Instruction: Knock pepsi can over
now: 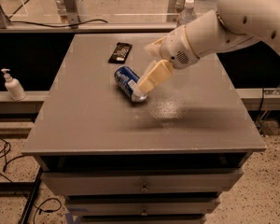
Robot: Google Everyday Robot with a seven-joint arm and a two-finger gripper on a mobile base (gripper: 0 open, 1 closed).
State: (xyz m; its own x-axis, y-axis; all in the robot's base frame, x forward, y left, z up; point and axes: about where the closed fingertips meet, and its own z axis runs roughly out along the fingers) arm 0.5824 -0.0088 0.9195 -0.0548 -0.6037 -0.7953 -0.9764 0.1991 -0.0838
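on the table (84, 125), the pepsi can (124, 78) lies sideways against the gripper (143, 73).

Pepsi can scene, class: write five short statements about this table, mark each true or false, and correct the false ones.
1. The pepsi can lies on its side on the table. True.
2. The end effector is right up against the can. True.
3. The water bottle is tipped over. False: it stands upright at the table's far edge.
4. The black packet rests on top of the can. False: it lies flat on the table beyond the can, apart from it.
5. A soap dispenser stands on a ledge off the table, at the picture's left. True.
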